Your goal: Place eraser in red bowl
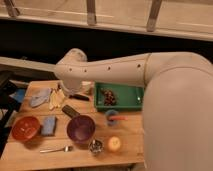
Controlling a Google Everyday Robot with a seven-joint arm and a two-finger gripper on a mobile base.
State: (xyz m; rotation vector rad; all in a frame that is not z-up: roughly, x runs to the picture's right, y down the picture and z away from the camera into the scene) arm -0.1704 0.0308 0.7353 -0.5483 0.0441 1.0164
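Seeing the gripper (71,93) only in part, sitting low under the round white joint at the end of the arm (125,67), over the back-left part of the wooden table (80,159). Being wide open, and not touching or holding anything. Holding the arm stretched in from the right side, running almost level across the view and then bending downward at the round joint. Finding the eraser (70,111) lying flat on the table just in front of the gripper, turned at an angle and seeming apart from it. Finding the red bowl (26,128) further to the front and to the left of the gripper, well apart from the eraser, with a blue pad (48,126) lying just beside the bowl, on the side nearer to the eraser. Noticing a purple bowl (81,128) standing just in front of the eraser, and a green tray (131,96) sitting to the right of the gripper.
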